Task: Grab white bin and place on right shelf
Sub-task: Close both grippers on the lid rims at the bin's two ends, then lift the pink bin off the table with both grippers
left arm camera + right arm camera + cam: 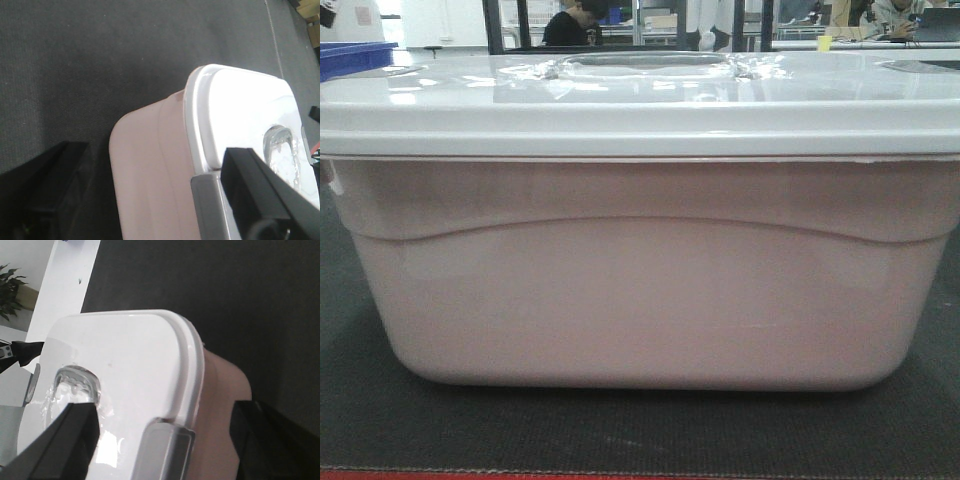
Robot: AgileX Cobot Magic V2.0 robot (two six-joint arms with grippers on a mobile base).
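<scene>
Exterior front-facing view: the white bin (640, 290) is seen resting on the dark mat (620, 430), with its lid (640, 110) set on.
From the wrist views, each end of the bin is straddled by a gripper. The left gripper (150, 147) and the right gripper (162, 407) are both spread wide, with one finger above the lid and the other outside the wall, over the mat. Nothing is clamped by either. A blue crate (355, 55) is seen behind the bin, at the left.
</scene>
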